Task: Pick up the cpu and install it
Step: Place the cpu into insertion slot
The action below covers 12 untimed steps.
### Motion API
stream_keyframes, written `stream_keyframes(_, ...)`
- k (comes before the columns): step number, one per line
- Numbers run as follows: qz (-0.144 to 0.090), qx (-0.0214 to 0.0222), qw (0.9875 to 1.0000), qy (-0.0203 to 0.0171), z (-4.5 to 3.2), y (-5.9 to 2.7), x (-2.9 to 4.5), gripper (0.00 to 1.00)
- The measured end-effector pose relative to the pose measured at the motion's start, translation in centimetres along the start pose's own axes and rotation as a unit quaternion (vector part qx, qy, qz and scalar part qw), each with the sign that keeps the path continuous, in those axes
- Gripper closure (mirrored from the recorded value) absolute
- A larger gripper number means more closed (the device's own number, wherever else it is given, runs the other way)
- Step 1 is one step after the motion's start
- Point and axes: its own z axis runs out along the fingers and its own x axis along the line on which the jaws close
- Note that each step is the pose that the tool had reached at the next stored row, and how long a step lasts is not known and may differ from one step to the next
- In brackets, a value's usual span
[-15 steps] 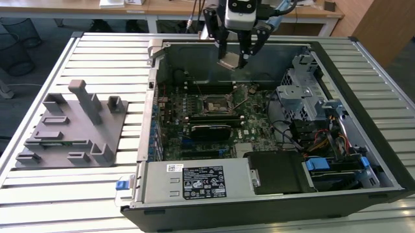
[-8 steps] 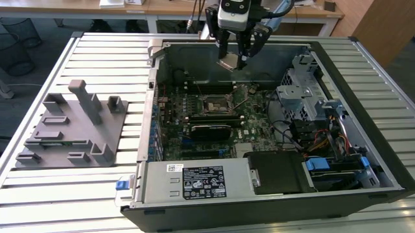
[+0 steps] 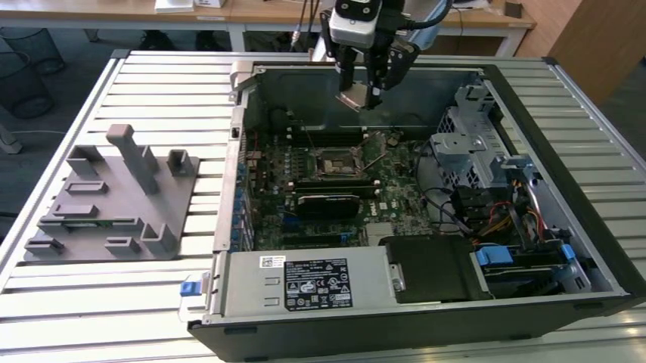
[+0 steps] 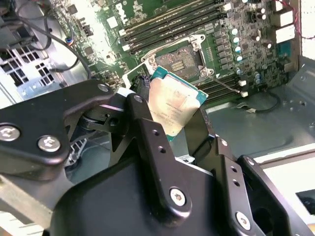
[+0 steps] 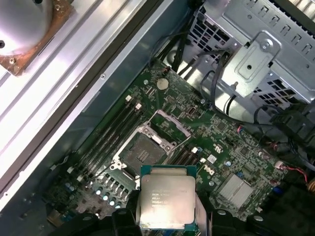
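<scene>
My gripper [image 3: 361,97] is shut on the cpu [image 3: 358,98], a small flat square chip with a silvery top and green rim. It hangs in the air above the far part of the open computer case, beyond the motherboard socket [image 3: 334,164]. In both wrist views the cpu [image 4: 173,105] [image 5: 165,204] sits between the black fingers [image 4: 147,142], tilted, with the open dark socket [image 5: 142,155] [image 4: 178,60] below it on the green motherboard [image 3: 333,189]. The socket's metal frame is swung open.
The computer case [image 3: 424,302] lies open on a slatted white table [image 3: 131,302]. A grey fixture tray [image 3: 116,200] with upright blocks stands on the exterior view's left. Drive cages and cables [image 3: 495,189] fill the case's right side. The case's far wall [image 3: 302,91] is close behind the gripper.
</scene>
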Motion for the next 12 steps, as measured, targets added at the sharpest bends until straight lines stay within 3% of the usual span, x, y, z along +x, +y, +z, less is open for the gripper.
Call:
stream_keyframes(3, 0.016, 0.0005, 0.9999, -0.0002, 0.04, -0.04, 0.06, 0.47)
stream_keyframes(12, 0.034, 0.0008, 0.9994, -0.0005, 0.11, -0.21, 0.38, 0.47)
